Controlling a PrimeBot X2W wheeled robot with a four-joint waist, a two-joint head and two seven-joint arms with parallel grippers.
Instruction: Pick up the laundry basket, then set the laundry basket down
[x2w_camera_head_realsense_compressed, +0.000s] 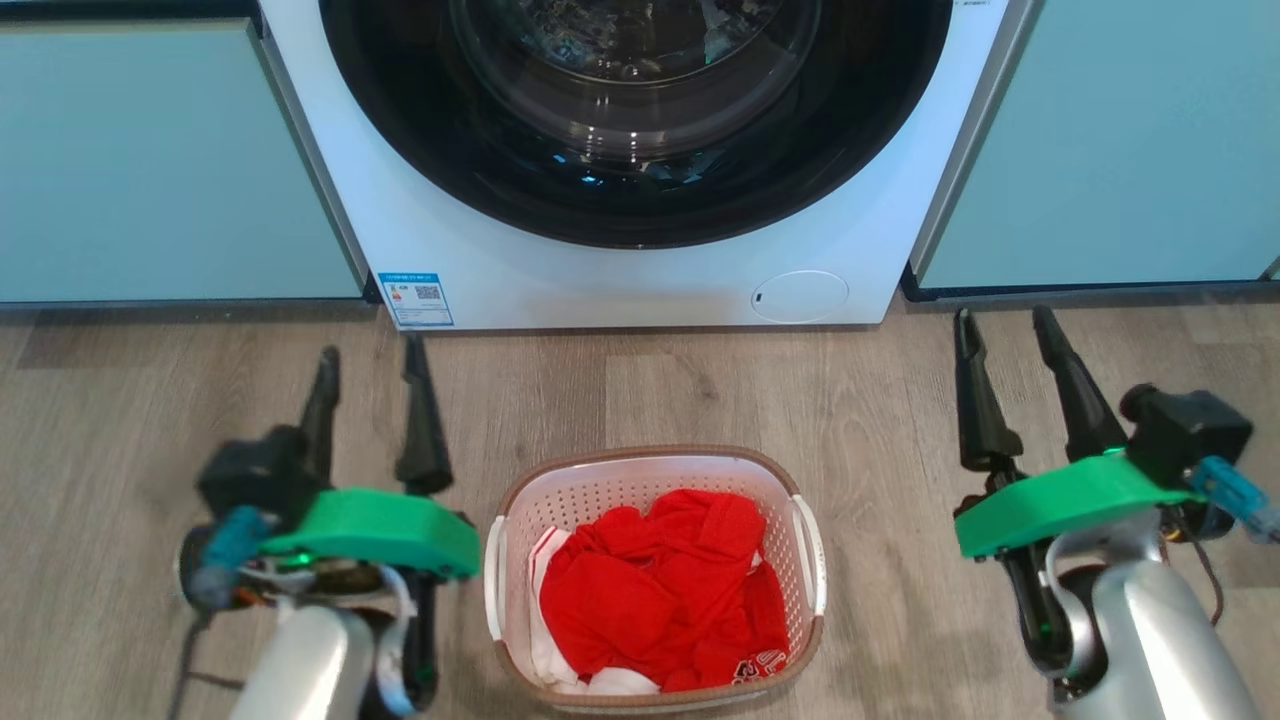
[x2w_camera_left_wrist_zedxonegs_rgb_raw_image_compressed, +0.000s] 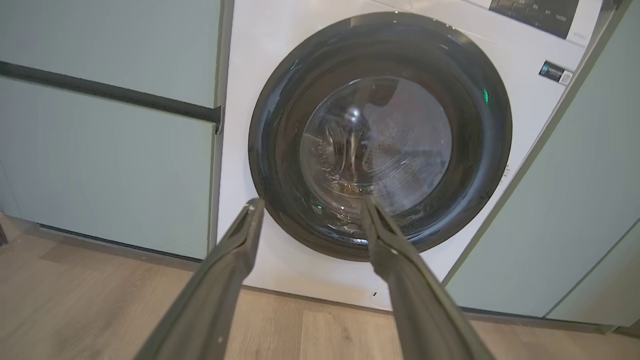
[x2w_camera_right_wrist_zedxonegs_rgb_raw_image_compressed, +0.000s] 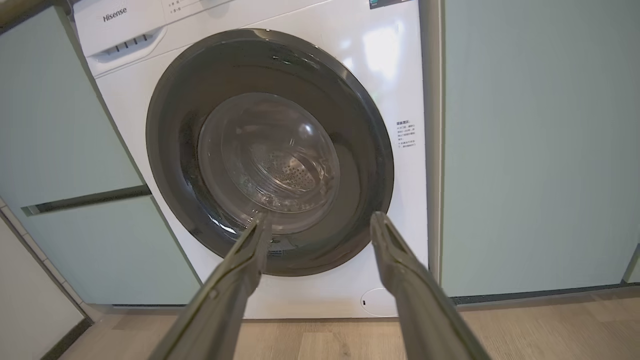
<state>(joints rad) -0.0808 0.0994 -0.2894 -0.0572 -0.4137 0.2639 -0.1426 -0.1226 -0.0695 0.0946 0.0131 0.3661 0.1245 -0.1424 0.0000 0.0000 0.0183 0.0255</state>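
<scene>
Head view: one laundry basket (x2w_camera_head_realsense_compressed: 598, 492), one washer (x2w_camera_head_realsense_compressed: 620, 285).

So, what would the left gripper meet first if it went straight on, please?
Most likely the washing machine's dark round door: the open left gripper points at its lower edge, though depth is unclear.
</scene>
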